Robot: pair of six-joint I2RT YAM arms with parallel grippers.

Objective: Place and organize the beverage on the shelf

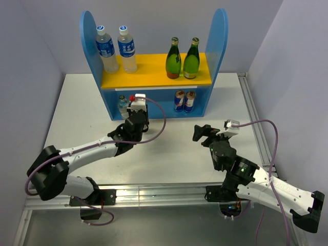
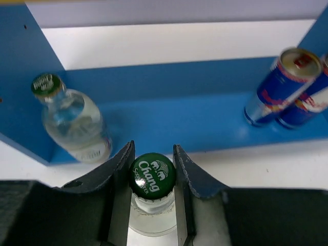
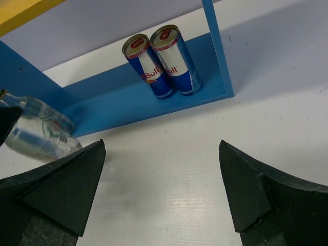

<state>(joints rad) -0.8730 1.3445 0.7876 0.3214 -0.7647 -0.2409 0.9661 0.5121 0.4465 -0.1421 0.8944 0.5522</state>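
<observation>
Currently left gripper clamps the Chang bottle by its neck, shelf at 12 o'clock; right gripper gapes wide. Drifting toward 10 o'clock could topple the standing bottle.

White counter, metal rails at near and right edges. Bears the blue shelf at its far side. One green-capped bottle in left claw just before it; contact with the surface unclear.
</observation>
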